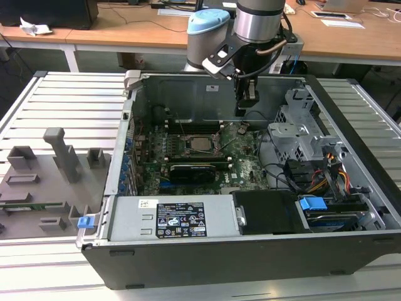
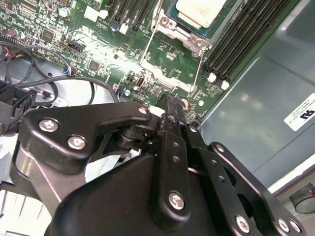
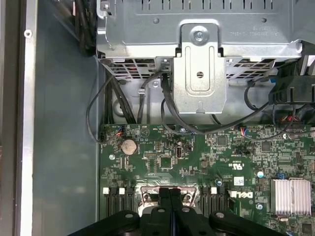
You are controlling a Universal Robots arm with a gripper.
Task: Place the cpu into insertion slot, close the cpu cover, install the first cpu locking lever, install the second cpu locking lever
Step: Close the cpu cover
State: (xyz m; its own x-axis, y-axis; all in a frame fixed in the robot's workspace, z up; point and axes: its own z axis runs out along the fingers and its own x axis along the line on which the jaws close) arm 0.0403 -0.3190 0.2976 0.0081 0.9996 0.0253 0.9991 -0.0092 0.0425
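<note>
While the cpu sits in the insertion slot | hand pinched together (nothing held) | hangs near slot

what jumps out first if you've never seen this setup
First comes the open computer case, with the robot arm reaching down into it. Its black gripper hangs shut low over the green motherboard, to the exterior view's right of the silver-topped cpu.
</note>
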